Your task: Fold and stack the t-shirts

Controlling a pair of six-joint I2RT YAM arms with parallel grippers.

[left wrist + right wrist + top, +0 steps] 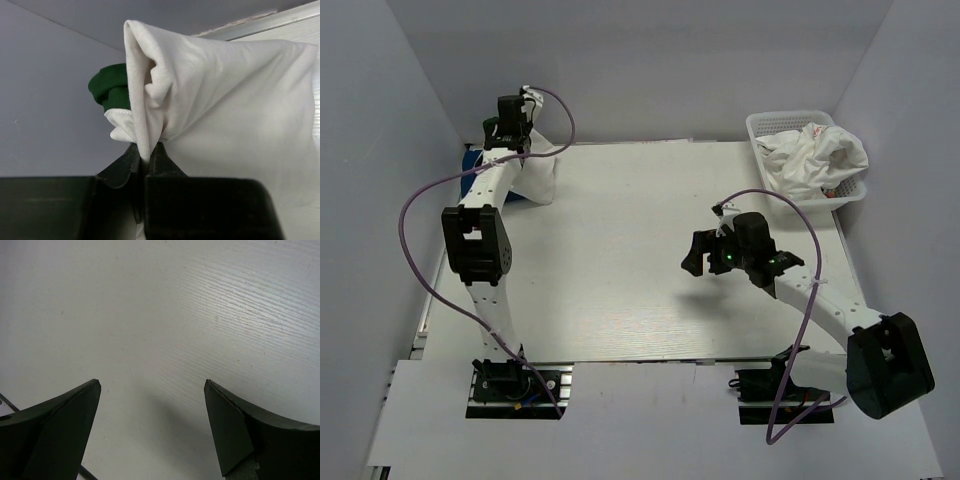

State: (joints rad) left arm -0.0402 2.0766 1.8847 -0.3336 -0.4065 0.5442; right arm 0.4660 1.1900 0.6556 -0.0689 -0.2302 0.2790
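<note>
A white t-shirt with a dark green sleeve (111, 90) hangs bunched at the table's back left corner (537, 172). My left gripper (512, 148) is shut on a fold of its white cloth (215, 95), which is pinched tight between the fingertips (148, 150). A bit of dark blue cloth (470, 160) shows behind the left arm. More white t-shirts (815, 155) lie heaped in the basket. My right gripper (705, 255) hovers over bare table right of centre, jaws wide apart (152, 385) with nothing between them.
The white lattice basket (770, 120) stands at the back right corner. Grey walls close in the table on the left, back and right. A purple cable loops off each arm.
</note>
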